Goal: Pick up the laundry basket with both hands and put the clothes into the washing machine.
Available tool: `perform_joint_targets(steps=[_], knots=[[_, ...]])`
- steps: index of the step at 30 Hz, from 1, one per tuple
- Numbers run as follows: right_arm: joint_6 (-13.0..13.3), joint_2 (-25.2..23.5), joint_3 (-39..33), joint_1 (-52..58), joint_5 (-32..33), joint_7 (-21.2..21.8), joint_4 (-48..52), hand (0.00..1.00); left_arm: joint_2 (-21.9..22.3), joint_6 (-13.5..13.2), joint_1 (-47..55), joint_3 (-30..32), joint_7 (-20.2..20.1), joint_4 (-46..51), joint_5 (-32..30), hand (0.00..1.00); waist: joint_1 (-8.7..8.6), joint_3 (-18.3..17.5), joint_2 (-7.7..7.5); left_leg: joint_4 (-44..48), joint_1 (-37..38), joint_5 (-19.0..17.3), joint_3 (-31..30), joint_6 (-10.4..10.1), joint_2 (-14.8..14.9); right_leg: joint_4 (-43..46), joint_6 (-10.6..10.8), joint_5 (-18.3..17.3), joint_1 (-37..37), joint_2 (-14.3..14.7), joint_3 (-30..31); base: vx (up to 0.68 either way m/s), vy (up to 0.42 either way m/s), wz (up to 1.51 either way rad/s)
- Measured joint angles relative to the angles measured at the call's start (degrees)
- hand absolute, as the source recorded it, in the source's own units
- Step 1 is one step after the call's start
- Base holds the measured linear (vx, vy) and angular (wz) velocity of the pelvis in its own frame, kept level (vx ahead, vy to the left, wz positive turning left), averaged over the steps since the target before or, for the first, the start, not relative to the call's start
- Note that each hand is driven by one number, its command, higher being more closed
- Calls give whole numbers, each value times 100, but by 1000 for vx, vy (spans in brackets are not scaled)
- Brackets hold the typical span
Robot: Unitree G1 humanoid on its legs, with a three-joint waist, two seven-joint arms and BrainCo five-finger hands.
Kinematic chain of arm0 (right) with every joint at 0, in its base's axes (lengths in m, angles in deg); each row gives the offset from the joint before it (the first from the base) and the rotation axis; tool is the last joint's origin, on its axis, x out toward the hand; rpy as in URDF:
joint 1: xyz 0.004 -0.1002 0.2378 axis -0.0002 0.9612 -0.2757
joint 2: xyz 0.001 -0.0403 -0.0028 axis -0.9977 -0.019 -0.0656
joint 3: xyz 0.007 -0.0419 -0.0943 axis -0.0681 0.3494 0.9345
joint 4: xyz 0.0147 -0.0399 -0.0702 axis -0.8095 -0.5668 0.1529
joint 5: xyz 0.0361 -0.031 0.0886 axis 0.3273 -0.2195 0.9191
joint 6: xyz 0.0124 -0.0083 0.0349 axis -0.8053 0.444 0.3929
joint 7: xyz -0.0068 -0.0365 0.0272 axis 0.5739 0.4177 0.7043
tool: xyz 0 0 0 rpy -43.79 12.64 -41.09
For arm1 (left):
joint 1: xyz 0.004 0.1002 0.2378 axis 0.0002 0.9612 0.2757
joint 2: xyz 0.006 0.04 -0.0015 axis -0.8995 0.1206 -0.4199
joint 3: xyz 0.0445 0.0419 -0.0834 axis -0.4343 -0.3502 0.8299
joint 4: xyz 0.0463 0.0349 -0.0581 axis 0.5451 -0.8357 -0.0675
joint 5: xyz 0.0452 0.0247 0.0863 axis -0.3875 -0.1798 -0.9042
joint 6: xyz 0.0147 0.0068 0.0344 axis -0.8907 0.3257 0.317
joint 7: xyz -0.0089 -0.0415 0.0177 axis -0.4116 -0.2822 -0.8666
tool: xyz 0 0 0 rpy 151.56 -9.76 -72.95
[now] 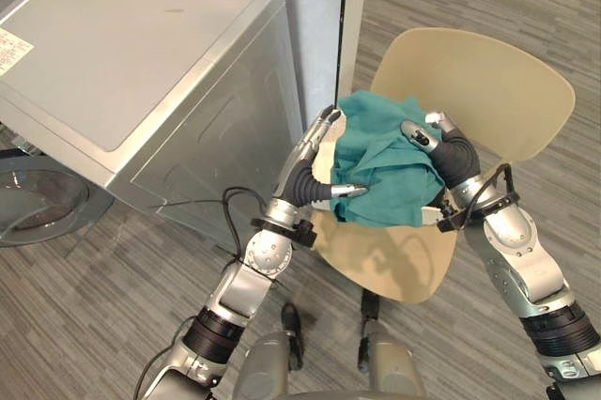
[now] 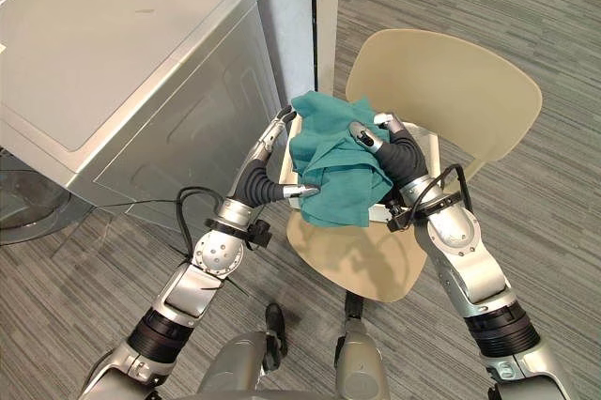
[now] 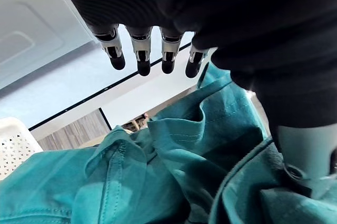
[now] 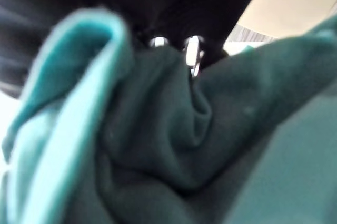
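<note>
I'm bracketing the laundry basket [image 3: 13, 145] of teal clothes [image 1: 380, 161]: left hand [image 1: 305, 179] lying straight-fingered, holding nothing, on its washing machine [image 1: 141, 71] side, right hand [image 1: 451, 156] opposite, grip I cannot tell.

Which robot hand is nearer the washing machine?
The left hand, on the side of the cloth facing the washing machine; the right hand is opposite, by the chair back.

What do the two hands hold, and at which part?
Left hand holds nothing: it lies open against the teal clothes. Right hand is sunk into their side; its hold cannot be told.
</note>
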Motion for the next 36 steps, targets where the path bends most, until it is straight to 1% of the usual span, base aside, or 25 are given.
perform_joint_targets(steps=[1,3,5,7,9,10,12,13,15,18,19,20,22,24,29,34,35,36], knots=[[-8,0,-1,0,-5,0,6,100,0,3,40,0,-31,1,4,0,0,0,-1,0,4,-1,9,1,0,0,1,0,-1,1,11,0,0,-8],[-17,0,-12,0,-24,5,59,100,1,28,180,-5,-235,1,12,0,0,0,-1,1,8,-6,45,5,2,0,6,2,-16,2,51,-4,3,-9],[-29,-1,-53,0,-22,23,164,100,0,99,319,-37,-547,0,126,0,1,0,-1,3,7,-9,91,8,4,0,14,8,-42,2,80,-24,13,-9],[-44,0,-62,-1,14,62,274,100,-25,166,331,-99,-772,-12,257,0,-3,0,-2,10,-2,-11,101,9,6,0,19,11,-54,2,84,-13,6,-3],[-52,2,-62,-2,42,156,382,100,-147,167,307,-264,-920,-25,315,0,-9,-1,-5,17,-12,-15,112,13,9,0,23,14,-69,3,92,-9,5,-2],[-53,6,-59,-5,164,225,415,100,-234,147,260,-367,-1049,-40,472,0,-9,-2,-7,23,-29,-16,121,14,10,0,26,15,-88,4,100,0,0,0],[-52,92,117,-83,435,269,455,100,-514,8,42,-825,-1237,-292,786,0,-11,-2,-9,69,-84,-27,133,28,18,-1,42,28,-131,7,121,-16,8,-2],[-51,144,220,-116,539,279,457,100,-575,-51,-25,-935,-1245,-375,866,0,-9,-5,-15,81,-98,-30,149,32,22,-1,50,36,-149,9,147,-28,18,-12],[-50,342,699,-195,896,389,499,100,-694,-168,-323,-1263,-1243,-684,992,0,-6,-13,-37,136,-165,-47,238,52,44,-18,85,79,-220,15,219,-24,17,-11],[-48,450,1228,-197,1335,501,557,100,-747,-221,-722,-1468,-1167,-1079,998,0,-9,-14,-53,251,-211,-103,253,71,73,-30,82,102,-220,28,228,-27,19,-5],[-47,458,1314,-205,1369,509,582,100,-753,-222,-785,-1496,-1140,-1143,996,0,-10,-15,-55,266,-215,-111,254,74,77,-30,82,103,-218,30,228,-32,16,-3],[-46,476,1524,-233,1528,533,689,100,-768,-221,-907,-1546,-1063,-1194,922,0,-18,-11,-64,294,-233,-120,252,79,84,-30,82,107,-219,33,230,-33,12,0],[-28,532,1789,-329,1618,568,736,100,-771,-236,-1045,-1641,-937,-1269,870,0,-11,-14,-72,312,-243,-123,249,82,88,-30,80,110,-218,33,231,-37,11,1],[-27,629,2105,-456,1769,653,737,100,-741,-244,-1220,-1658,-740,-1390,670,0,-5,-10,-85,315,-265,-123,239,82,91,-30,79,119,-219,33,225,-58,10,2],[-27,644,2202,-540,2003,655,737,100,-740,-241,-1332,-1645,-556,-1507,624,0,19,-21,-144,327,-271,-122,239,83,92,-30,77,121,-218,30,222,-16,4,1],[17,643,2200,-540,2010,655,738,100,-595,-177,-1336,-1548,-365,-1519,691,0,29,-18,-156,325,-272,-122,239,83,92,-31,76,121,-218,30,220,0,0,0],[43,634,2179,-540,2009,653,738,100,-498,-145,-1333,-1458,-360,-1519,759,100,37,-18,-157,323,-272,-122,240,83,92,-34,76,121,-218,30,220,0,0,0],[83,606,2142,-539,2009,652,738,100,-390,-107,-1333,-1338,-343,-1519,820,100,46,-17,-159,321,-273,-122,240,83,92,-36,76,121,-218,30,220,0,0,0]])
